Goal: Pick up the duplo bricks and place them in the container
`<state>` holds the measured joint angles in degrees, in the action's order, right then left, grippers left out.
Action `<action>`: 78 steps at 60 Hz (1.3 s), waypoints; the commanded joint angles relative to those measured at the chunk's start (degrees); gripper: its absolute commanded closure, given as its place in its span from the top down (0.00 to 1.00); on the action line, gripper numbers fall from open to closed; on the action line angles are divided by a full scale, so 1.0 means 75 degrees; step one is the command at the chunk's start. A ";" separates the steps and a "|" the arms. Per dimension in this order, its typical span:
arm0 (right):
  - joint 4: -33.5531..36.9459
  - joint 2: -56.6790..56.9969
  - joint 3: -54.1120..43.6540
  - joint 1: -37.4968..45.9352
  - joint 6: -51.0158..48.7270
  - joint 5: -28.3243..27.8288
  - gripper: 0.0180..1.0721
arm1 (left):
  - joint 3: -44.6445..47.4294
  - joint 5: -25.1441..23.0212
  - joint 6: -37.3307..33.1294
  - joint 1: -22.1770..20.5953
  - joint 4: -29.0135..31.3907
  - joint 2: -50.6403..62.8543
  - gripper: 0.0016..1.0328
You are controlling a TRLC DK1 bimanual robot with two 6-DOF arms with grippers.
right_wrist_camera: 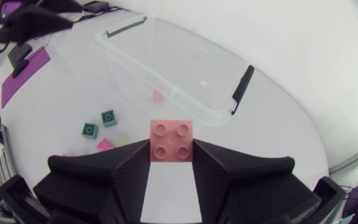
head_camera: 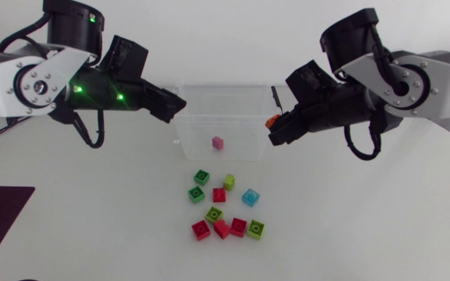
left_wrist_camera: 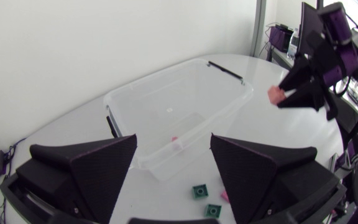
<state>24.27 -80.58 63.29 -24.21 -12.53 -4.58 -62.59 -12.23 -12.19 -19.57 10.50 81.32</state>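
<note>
Between the right gripper's (right_wrist_camera: 171,151) fingers sits an orange brick (right_wrist_camera: 171,140), studs up, with both fingers pressed against its sides. From the head view this gripper (head_camera: 275,134) hangs at the right-hand rim of the container (head_camera: 225,88), and the orange brick (head_camera: 271,122) is level with that rim, just beside a black handle (head_camera: 273,97). From the right wrist, the container (right_wrist_camera: 191,102) lies ahead of the gripper.

The container is a clear plastic tub, open at the top. One pink brick (head_camera: 218,142) lies on its floor, seen from the right wrist (right_wrist_camera: 158,94) near the wall closest to the gripper.

At the tub's left-hand rim hangs the left gripper (head_camera: 176,104), its fingers spread well apart (left_wrist_camera: 173,142), with the container (left_wrist_camera: 166,87) ahead of them.

On the table (head_camera: 366,226), near the tub's front wall, lie the loose bricks (head_camera: 225,207): green, red, lime and one cyan (head_camera: 250,197), clustered but mostly apart from one another.
</note>
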 commanded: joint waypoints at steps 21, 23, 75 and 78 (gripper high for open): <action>-0.0412 -0.1409 0.1710 -0.0101 0.0359 0.0095 0.32 | 0.2298 -0.0573 -0.1774 -0.0238 0.0604 -0.0272 0.81; -0.0494 -0.1538 0.1804 -0.0089 0.0347 0.0130 0.32 | 0.2368 -0.0608 -0.1856 -0.0273 0.0604 -0.0214 0.81; -0.0822 -0.1339 0.1441 0.0028 -0.0028 0.0083 0.88 | 0.1654 -0.0373 -0.2254 -0.1093 -0.0721 0.2786 0.80; -0.0822 -0.0975 0.1019 -0.0042 -0.0040 0.0060 0.88 | 0.1607 -0.0350 -0.2254 -0.1093 -0.0791 0.2927 0.79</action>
<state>17.93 -91.57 75.40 -23.55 -12.01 -3.66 -48.84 -15.14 -28.36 -27.46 5.34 101.19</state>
